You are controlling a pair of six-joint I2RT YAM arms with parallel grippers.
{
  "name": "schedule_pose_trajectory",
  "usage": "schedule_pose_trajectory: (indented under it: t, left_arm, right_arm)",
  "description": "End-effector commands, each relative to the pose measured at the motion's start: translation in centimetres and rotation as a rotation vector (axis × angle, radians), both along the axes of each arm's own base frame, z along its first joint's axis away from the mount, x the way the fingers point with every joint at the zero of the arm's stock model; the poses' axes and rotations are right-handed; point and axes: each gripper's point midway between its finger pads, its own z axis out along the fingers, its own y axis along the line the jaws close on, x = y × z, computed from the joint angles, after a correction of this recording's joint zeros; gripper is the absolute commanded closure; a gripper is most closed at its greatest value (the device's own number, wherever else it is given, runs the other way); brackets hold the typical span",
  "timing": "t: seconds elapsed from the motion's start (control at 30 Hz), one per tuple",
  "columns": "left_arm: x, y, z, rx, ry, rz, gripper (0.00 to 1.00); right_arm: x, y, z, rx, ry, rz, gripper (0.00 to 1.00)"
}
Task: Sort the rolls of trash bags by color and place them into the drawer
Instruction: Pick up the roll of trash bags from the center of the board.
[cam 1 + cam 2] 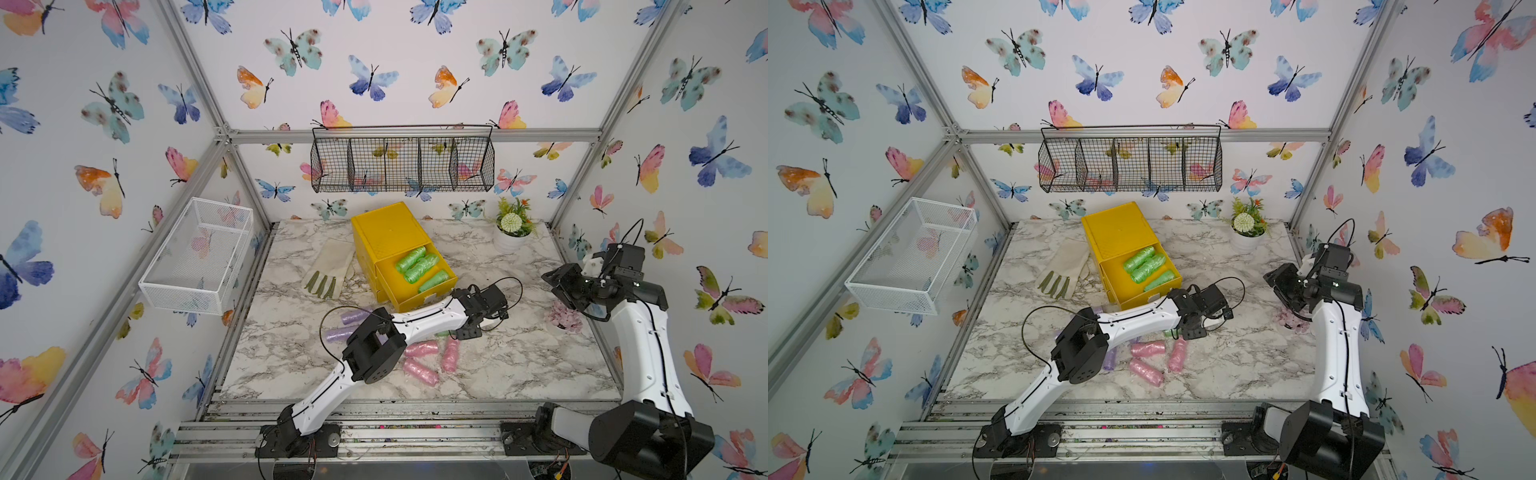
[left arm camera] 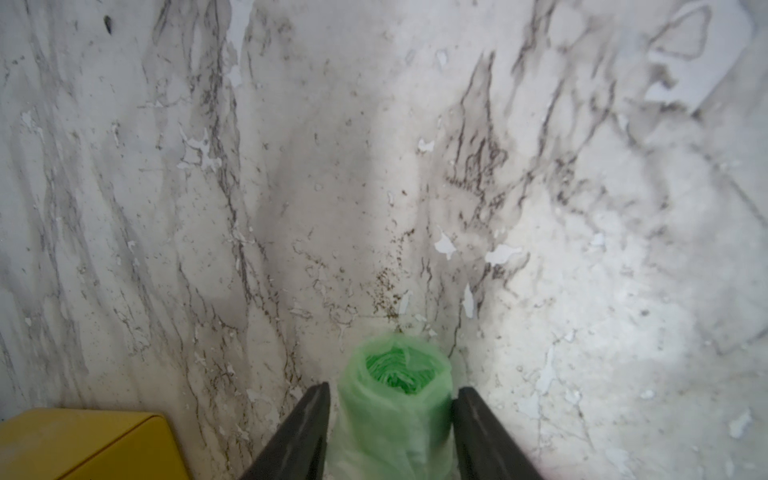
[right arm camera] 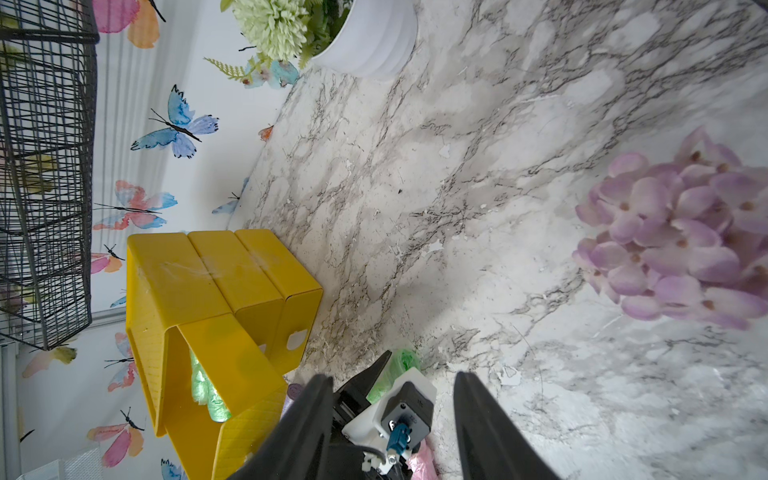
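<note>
Currently the left gripper (image 2: pixel 390 388) is down on the marble table (image 1: pixel 498 365) just in front of the yellow drawer box (image 1: pixel 384 228). Its two dark fingers stand either side of a green roll (image 2: pixel 392 419) that lies there end-on to the wrist camera. One finger rests against the crinkly plastic and the other sits just beside it, so whether the jaws truly pinch the roll I cannot tell. The box's top drawer (image 1: pixel 415 301) is pulled out, and three more green rolls (image 1: pixel 419 266) lie side by side inside it. A cream glove (image 1: pixel 332 266) with green fingers lies just beside the box. Three pink rolls (image 1: pixel 420 371) lie loose on the table in front of the box, close to the left arm. At least three purple rolls (image 1: pixel 353 316) lie in front of the box toward its glove side, partly hidden by that arm. The right gripper (image 1: pixel 559 286) hangs above the table well off to the box's other side, jaws spread with nothing between them
</note>
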Motion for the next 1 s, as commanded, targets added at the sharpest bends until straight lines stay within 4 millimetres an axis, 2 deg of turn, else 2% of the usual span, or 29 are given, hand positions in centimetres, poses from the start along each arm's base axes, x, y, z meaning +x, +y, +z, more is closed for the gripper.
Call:
schedule_pose_trajectory:
  t: [0.0,0.03,0.13,0.3,0.57,0.6,0.67,0.73,0.83,0.97]
  left_arm:
    - [-0.5,0.2,-1.3,0.024,0.035,0.003,0.88]
    - [-0.5,0.2,-1.3,0.026,0.027,0.002,0.94]
    - [-0.2,0.0,-1.1,0.024,0.002,0.002,0.88]
    - [-0.9,-1.1,-0.2,-0.015,0.014,-0.020,0.89]
    - [-3.0,-4.2,2.2,-0.131,0.050,-0.072,0.87]
    - [-3.1,-4.5,2.4,-0.143,0.048,-0.073,0.83]
    - [-2.9,-4.6,2.3,-0.147,0.041,-0.068,0.65]
    - [-2.6,-4.4,2.0,-0.133,0.029,-0.060,0.54]
    - [-2.3,-3.7,1.7,-0.113,0.010,-0.049,0.47]
    - [-1.7,-2.9,2.3,-0.113,-0.010,-0.030,0.43]
  right_arm:
    - [-0.2,0.2,0.3,0.004,-0.016,0.008,0.48]
    - [-0.2,0.2,0.3,0.003,-0.017,0.008,0.48]
    - [-0.2,0.2,0.4,0.003,-0.019,0.007,0.48]
    - [-0.2,0.1,0.6,0.000,-0.020,0.006,0.48]
    - [-0.2,0.1,0.8,0.002,-0.026,0.000,0.48]
    - [-0.2,0.1,0.9,0.003,-0.027,0.000,0.48]
    - [-0.2,0.1,1.0,0.003,-0.031,-0.001,0.48]
    - [-0.2,0.1,1.0,0.004,-0.030,-0.001,0.48]
    - [-0.3,0.2,1.0,0.003,-0.031,0.000,0.48]
    - [-0.3,0.2,1.0,0.006,-0.031,0.001,0.48]
